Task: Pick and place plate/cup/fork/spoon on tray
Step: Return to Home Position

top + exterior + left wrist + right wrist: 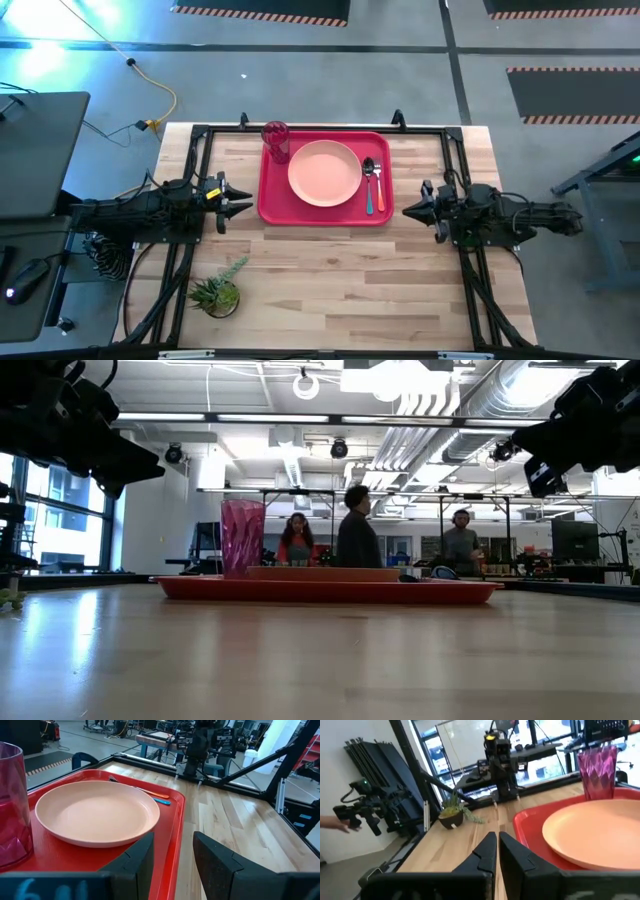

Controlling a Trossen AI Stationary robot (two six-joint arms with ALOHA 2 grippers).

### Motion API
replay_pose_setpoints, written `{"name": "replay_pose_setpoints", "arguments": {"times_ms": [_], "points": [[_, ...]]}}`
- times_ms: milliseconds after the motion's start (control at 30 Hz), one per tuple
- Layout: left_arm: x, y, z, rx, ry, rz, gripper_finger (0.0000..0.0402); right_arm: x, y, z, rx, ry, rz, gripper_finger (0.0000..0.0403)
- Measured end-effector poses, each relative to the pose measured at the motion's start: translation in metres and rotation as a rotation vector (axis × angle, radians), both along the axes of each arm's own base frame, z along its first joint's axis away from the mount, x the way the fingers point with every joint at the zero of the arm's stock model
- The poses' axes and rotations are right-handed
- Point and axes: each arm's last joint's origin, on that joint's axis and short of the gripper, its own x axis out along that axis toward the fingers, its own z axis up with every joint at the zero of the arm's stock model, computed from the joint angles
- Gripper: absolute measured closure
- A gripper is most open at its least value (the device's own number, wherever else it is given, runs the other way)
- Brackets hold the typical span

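Tray [268, 206] sits mid-surface toward the far edge, long axis running left-right between the two arms. Spoon [368, 186] and fork [379, 190] lie side by side in the tray's right-hand strip, just right of the plate [324, 172]. Their long axes run across the tray's short side, with heads toward the far rim and handles toward the near rim. The spoon is the one nearer the plate. The plate is flat at tray centre. Cup [276, 140] stands upright at the tray's far-left corner, just beside the plate; can't tell if they touch. Hidden or cut off: the left wrist view crops the cup at the frame edge, and the plate covers most of the cutlery, so only a metal head and an orange and a blue handle show past its rim. The low view shows the plate edge-on above the tray rim, no cutlery visible, and both arms cropped at the top corners. Left pincer [236, 201] hovers just off the tray's left rim, pointing at it, fingers clearly apart, holding nothing. Right pincer [408, 210] is just off the right rim, pointing at the tray, fingers closed to a thin slit, empty. Potted plant [218, 291] sits near the front left of the surface, well apart from the tray.
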Motion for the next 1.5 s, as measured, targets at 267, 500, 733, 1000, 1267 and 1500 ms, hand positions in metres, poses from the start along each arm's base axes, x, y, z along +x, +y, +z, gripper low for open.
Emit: {"name": "replay_pose_setpoints", "arguments": {"times_ms": [267,500,733,1000,1267,1500], "points": [[0.0000,0.0000,0.0000,0.000,0.000,0.000,0.0275,0.0005,-0.0008,-0.0011,0.090,0.006,-0.026,0.0392],[0.0000,0.0000,0.0000,0.000,0.000,0.000,0.0275,0.0005,-0.0008,-0.0011,0.101,0.008,-0.026,0.0392],[0.0000,0.0000,0.0000,0.000,0.000,0.000,0.0275,0.0005,-0.0008,-0.0012,0.101,0.009,-0.026,0.0392],[0.0000,0.0000,0.0000,0.000,0.000,0.000,0.0275,0.0005,-0.0008,-0.0013,0.101,0.009,-0.026,0.0392],[0.0000,0.0000,0.0000,0.000,0.000,0.000,0.0275,0.0005,-0.0009,-0.0013,0.101,0.010,-0.026,0.0391],[0.0000,0.0000,0.0000,0.000,0.000,0.000,0.0275,0.0005,-0.0008,-0.0013,0.101,0.010,-0.026,0.0391]]}}
